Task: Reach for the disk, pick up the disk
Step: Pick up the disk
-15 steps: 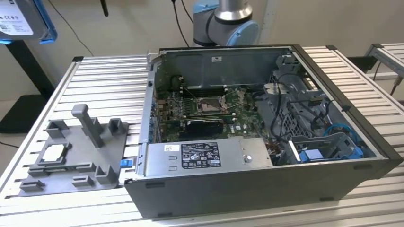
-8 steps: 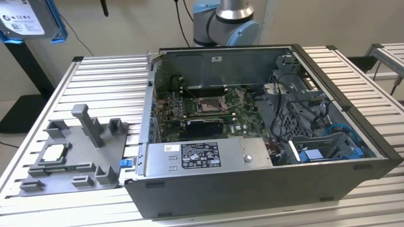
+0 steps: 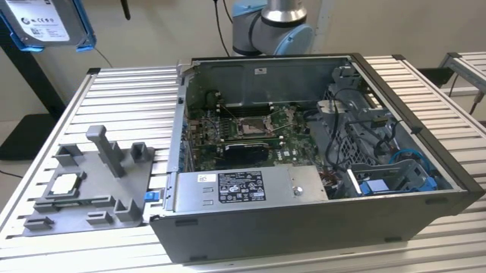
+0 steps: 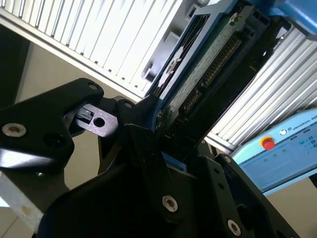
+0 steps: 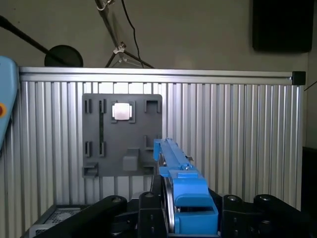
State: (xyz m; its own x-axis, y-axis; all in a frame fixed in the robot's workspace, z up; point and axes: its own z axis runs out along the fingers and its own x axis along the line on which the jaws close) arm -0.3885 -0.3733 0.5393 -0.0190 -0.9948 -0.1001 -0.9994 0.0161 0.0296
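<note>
disk (image 5: 173, 153) is clamped edge-on between the fingers (image 5: 151, 213), held well above the counter (image 3: 122, 96). Stiff metal with some heft, and probably shock-sensitive. The blue bracket sides look like the safe hold, not the exposed connector (image 4: 213, 69) face.

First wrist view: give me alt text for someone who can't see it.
The gripper is shut on the disk, seen edge-on in its blue bracket, above a ribbed metal table. On the table lies a grey fixture plate holding a small silver chip.
</note>
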